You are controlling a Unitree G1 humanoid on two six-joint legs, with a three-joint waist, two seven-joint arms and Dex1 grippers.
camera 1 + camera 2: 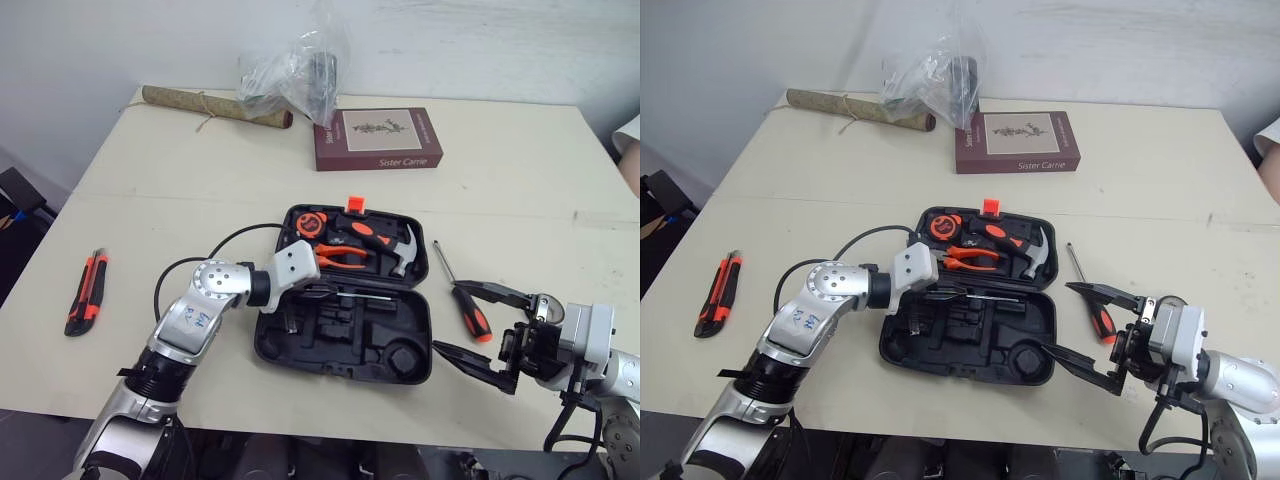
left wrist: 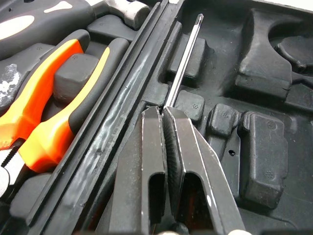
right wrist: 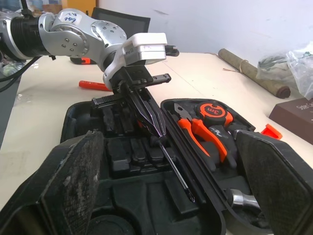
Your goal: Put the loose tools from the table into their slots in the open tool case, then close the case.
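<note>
Centrally, the left gripper, jaws pinching a slim screwdriver whose shaft lies along the case hinge; lower right, the right gripper, jaws spread, near the orange-handled screwdriver.

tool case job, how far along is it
Done: pliers, hammer and tape measure sit in the case. In hand: left gripper shut on a slim screwdriver inside the case. Left: orange-handled screwdriver by the open right gripper, utility knife, closing the case.
</note>
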